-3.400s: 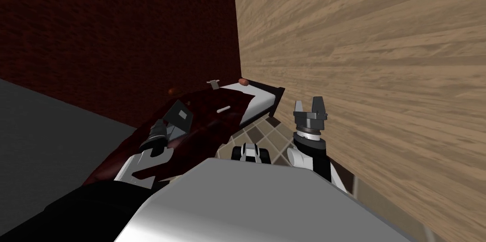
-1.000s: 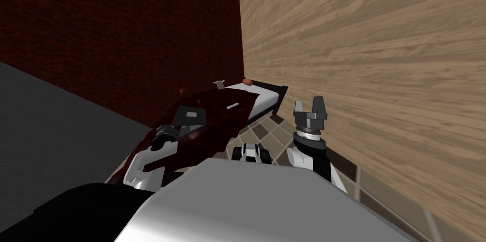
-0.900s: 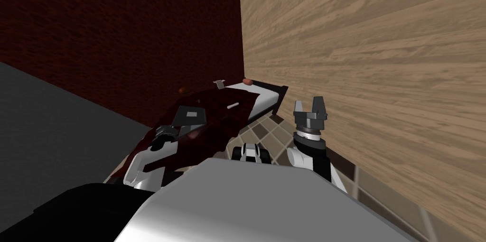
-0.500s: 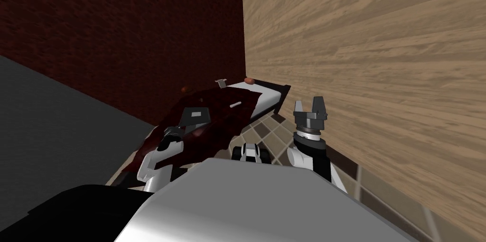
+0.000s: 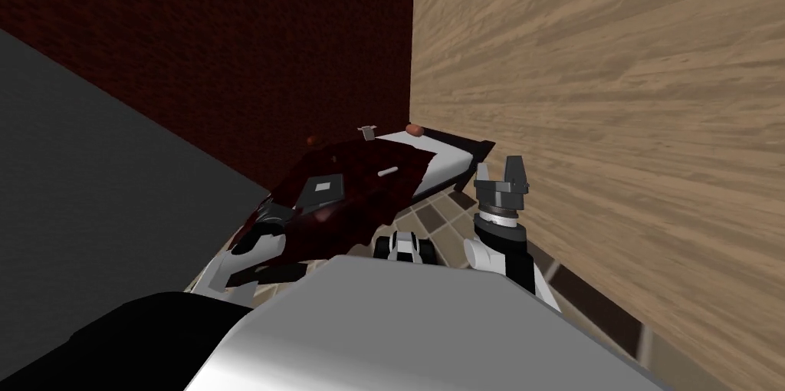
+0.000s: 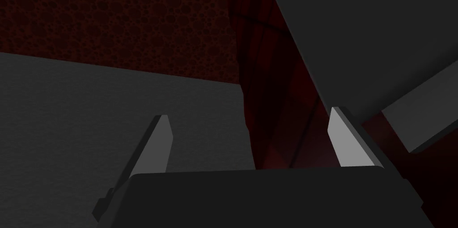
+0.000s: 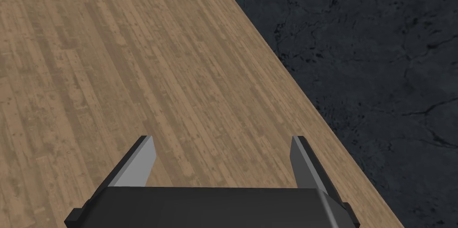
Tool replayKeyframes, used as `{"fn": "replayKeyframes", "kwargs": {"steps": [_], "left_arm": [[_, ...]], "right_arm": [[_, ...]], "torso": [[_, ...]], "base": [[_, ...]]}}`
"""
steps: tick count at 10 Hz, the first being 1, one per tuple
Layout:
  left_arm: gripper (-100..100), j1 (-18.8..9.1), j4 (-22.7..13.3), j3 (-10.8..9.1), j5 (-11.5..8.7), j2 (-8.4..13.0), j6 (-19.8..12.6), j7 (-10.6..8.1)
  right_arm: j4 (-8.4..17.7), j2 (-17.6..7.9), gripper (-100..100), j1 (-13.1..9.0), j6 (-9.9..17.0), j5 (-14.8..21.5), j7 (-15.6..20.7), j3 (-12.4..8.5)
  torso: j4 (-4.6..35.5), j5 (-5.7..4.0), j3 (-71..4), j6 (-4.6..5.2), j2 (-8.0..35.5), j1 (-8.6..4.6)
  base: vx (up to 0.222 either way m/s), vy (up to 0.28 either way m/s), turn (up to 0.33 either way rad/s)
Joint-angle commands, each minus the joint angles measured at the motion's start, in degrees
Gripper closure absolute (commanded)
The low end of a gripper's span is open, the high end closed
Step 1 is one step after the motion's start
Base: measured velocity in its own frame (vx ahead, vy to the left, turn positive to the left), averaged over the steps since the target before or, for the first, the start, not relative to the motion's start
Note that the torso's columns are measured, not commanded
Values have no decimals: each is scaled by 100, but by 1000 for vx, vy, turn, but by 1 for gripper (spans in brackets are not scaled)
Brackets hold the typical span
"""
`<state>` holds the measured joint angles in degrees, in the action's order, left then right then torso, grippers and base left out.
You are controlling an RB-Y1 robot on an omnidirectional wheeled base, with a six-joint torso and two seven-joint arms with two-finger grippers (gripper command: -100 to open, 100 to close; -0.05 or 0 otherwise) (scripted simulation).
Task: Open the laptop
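Laptop (image 5: 322, 188): flat dark grey slab on mottled dark red bedcover (image 5: 373, 193), near its wall-side edge | left gripper (image 6: 248, 114) wide apart, empty, one blade just beside slab | right gripper (image 5: 501, 170) spread, empty

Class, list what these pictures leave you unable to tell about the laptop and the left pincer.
Head view: the laptop is small and dim; how far its lid is raised is unclear.
Left wrist view: the dark grey slab beside the open left pincer runs off the edge; contact is unclear.
Head view: the white stick beyond it is too small to name.
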<state>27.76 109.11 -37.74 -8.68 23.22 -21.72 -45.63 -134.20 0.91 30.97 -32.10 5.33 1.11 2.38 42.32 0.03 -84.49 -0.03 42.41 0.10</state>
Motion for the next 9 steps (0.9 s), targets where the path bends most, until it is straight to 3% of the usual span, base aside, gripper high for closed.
{"fn": "replayKeyframes", "kwargs": {"steps": [1, 2, 3, 5, 6, 8, 9], "left_arm": [[-100, 364, 204, 75, -385, 241, 103, -4], [-100, 576, 352, 125, -584, 391, 173, -6], [-100, 599, 352, 125, -620, 391, 173, -6], [-100, 1010, 649, 225, -1027, 691, 313, -11], [-100, 1068, 649, 225, -1091, 691, 313, -11], [-100, 1448, 946, 325, -1482, 991, 453, -15], [-100, 1537, 946, 325, -1562, 991, 453, -15]], "right_arm": [[0, 0, 0, 0, 0, 0, 0, 0], [0, 0, 0, -2, 0, 0, 0, 0], [1, 0, 0, -1, 0, 0, 0, 0], [1, 0, 0, -2, 0, 0, 0, 0], [0, 0, 0, 0, 0, 0, 0, 0], [0, 0, 0, -1, 0, 0, 0, 0], [0, 0, 0, 0, 0, 0, 0, 0]], "torso": [[-1, 1, -2, 1, -5, 1], [1, 0, 4, 9, 8, -4], [2, -3, 5, 1, 7, -8], [-3, -4, -7, 1, -11, -12], [-10, -4, -21, 1, -34, -13], [-6, -4, -12, 3, -19, -13], [-6, -6, -13, 0, -21, -20]], "base": [[131, -13, 105], [105, -11, 189], [85, -12, 109], [134, -17, 270], [137, -20, 140], [160, -46, 253], [129, -54, 154]]}}
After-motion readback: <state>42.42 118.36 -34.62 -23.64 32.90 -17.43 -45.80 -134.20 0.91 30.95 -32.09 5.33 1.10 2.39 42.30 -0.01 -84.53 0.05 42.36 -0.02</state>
